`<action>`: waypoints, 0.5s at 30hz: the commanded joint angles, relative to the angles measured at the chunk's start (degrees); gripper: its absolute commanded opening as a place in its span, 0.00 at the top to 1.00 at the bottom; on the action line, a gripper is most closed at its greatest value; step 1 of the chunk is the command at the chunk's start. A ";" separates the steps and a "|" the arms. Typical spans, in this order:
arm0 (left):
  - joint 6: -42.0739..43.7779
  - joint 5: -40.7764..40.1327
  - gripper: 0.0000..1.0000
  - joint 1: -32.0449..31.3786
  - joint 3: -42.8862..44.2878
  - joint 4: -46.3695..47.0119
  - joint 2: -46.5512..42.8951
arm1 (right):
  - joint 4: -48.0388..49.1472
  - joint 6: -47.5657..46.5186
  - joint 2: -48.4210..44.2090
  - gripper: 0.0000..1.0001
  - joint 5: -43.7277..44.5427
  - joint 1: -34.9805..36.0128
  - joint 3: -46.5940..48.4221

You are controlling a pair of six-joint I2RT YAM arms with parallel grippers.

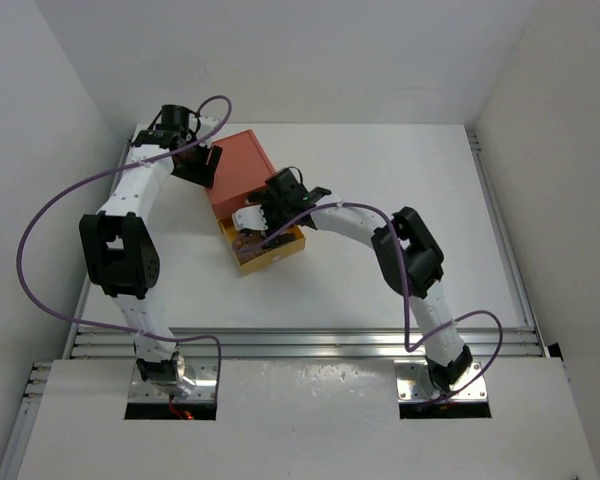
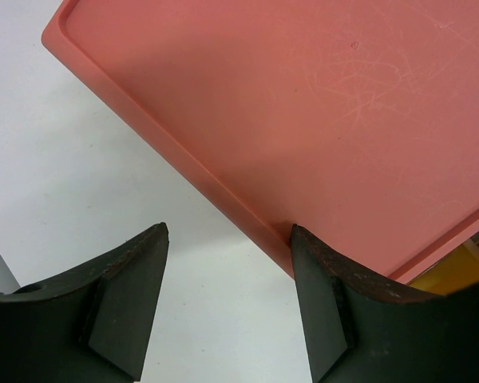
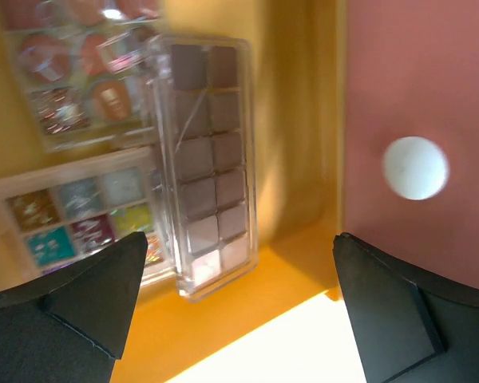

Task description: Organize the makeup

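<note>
White tabletop, right gripper spread wide above one long palette, two square palettes beside it, left gripper spread too.

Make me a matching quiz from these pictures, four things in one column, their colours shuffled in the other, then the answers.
Things:
1. long palette
2. square palette
3. round knob
4. box top

Colours:
A. white
B. salmon red
C. teal, yellow and other bright pans
D. mauve-brown pans

Pairs: 1-D, 2-C, 3-A, 4-B
</note>
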 commanded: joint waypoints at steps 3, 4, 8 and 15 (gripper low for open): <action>-0.04 -0.03 0.32 0.77 0.15 0.29 -0.71 | 19.85 10.09 -6.54 0.01 2.16 0.19 -4.13; -0.04 -0.03 0.32 0.77 0.15 0.29 -0.71 | 22.37 11.50 -7.42 0.01 2.60 0.10 -5.79; -0.04 -0.03 0.32 0.77 -0.38 0.29 -0.71 | 36.06 19.67 -14.08 0.01 3.84 0.02 -11.60; 0.49 -0.03 0.32 1.29 -0.38 0.29 -0.71 | 42.16 34.87 -31.31 0.05 2.87 0.10 -32.16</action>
